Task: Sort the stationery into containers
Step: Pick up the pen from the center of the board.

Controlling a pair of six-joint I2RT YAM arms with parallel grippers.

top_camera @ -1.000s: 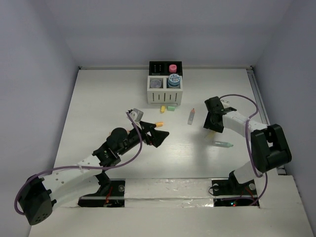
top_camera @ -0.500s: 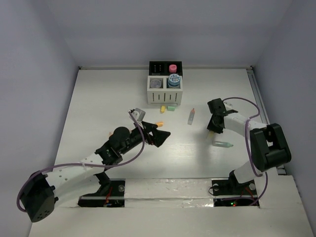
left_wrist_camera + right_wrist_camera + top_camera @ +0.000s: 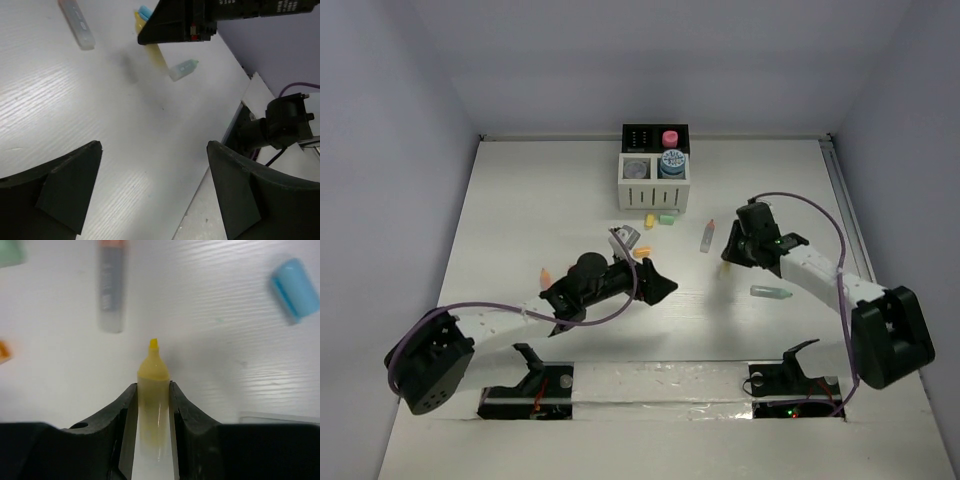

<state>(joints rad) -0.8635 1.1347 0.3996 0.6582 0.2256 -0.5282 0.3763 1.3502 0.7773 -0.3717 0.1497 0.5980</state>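
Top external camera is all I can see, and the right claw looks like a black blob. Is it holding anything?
Observer: Yes. Its wrist camera shows the right claw shut on a yellow highlighter.
Operator: Is the highlighter's cap on?
Observer: No, its yellow tip is bare and points away from the claw. A blue cap lies loose beyond it, to the right.
Operator: And the other claw?
Observer: Its own wrist camera shows the left claw wide open with nothing in it.
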